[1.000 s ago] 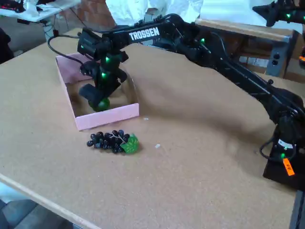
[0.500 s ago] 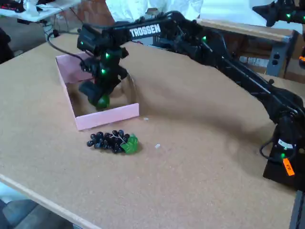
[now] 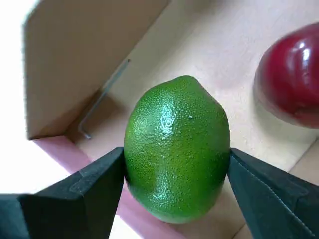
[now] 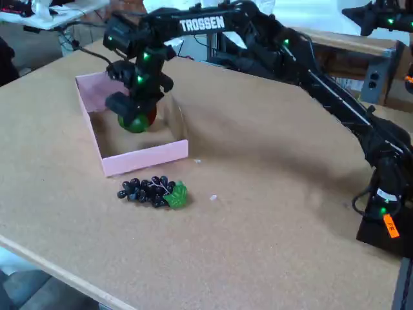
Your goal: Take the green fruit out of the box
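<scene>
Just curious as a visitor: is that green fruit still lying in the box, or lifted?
Lifted. The fingers clamp the green fruit on both sides, above the box floor, not yet outside it.

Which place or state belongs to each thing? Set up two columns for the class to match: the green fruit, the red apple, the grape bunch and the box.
Things:
1. green fruit
2. red apple
3. grape bunch
4. box

Places or states:
A. lying on the table outside the box
B. clamped in the hand
C. pink, open-topped, under the hand
D. lying in the box, not gripped

Pairs: 1-B, 2-D, 3-A, 4-C
</scene>
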Motion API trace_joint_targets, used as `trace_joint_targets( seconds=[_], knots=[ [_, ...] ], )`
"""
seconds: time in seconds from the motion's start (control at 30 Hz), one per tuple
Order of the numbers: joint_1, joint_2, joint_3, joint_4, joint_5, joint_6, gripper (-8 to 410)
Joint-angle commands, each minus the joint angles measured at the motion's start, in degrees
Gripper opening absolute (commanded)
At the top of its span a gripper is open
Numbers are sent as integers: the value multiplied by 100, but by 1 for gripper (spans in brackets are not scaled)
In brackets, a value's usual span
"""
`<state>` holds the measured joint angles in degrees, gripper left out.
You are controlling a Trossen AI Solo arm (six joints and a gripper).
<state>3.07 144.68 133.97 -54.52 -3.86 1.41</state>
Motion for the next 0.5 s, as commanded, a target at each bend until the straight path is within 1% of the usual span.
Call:
trace_joint_targets(
  seconds=[0.0, 0.23, 0.47],
  knots=[
    [31, -155, 7, -238, -4, 33, 222],
    [96, -339, 7, -734, -7, 153, 222],
    [234, -525, 4, -1075, 2, 258, 222]
  ],
)
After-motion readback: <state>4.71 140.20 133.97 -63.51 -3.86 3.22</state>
